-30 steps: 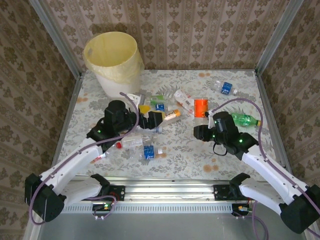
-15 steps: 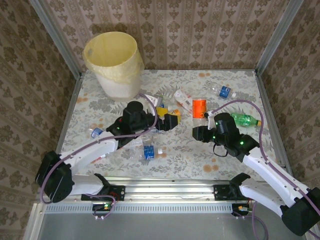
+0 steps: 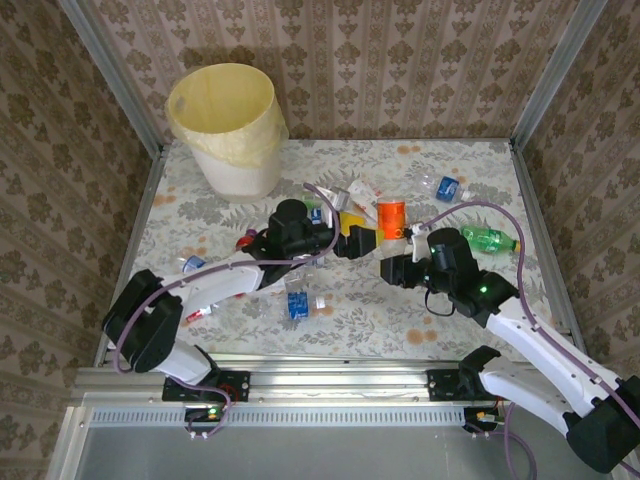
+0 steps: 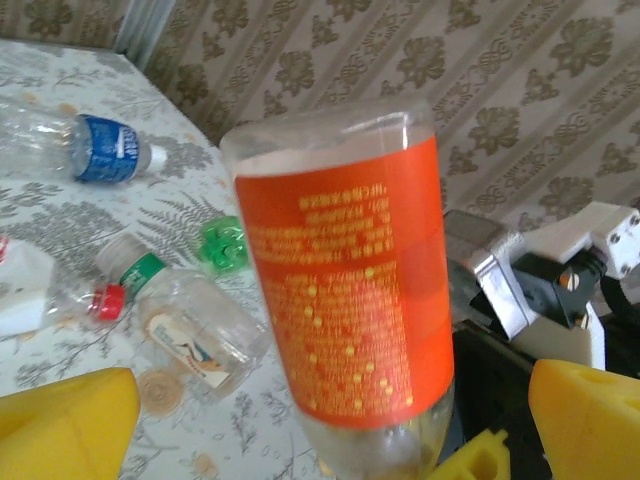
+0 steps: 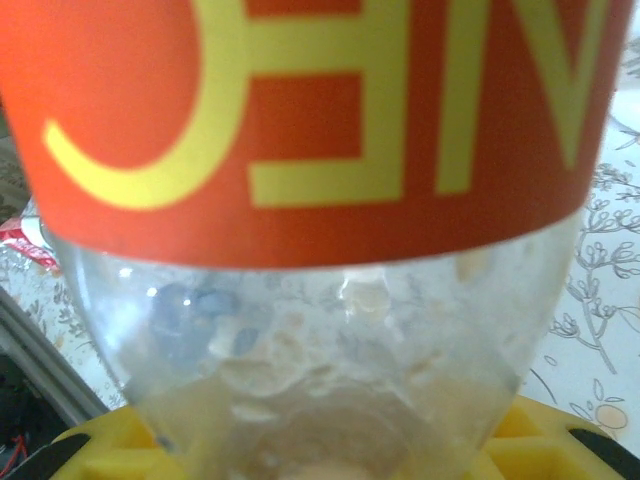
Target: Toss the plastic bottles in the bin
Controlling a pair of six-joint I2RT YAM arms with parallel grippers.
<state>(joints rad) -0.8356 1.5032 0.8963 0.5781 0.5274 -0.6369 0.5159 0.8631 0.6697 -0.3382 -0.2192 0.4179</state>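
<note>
A clear plastic bottle with an orange label (image 3: 391,215) stands upright off the table, and my right gripper (image 3: 398,246) is shut on its lower end. That bottle (image 5: 320,120) sits close above the yellow fingers of the right gripper (image 5: 330,462). My left gripper (image 3: 357,241) is open right beside it. In the left wrist view the orange bottle (image 4: 345,290) stands between that gripper's wide-apart yellow fingertips (image 4: 585,420), apart from both. The pale-yellow bin (image 3: 225,125) with its bag stands at the far left corner.
Several more bottles lie about: a green one (image 3: 490,238) by the right arm, a blue-labelled one (image 3: 447,186) far right, another (image 3: 297,303) near the front, and a clear one with a green neck ring (image 4: 190,330). Patterned walls enclose the table.
My left arm has swung to the right across the table, and its open jaws now flank the orange bottle. The right gripper has carried that bottle slightly to the left.
</note>
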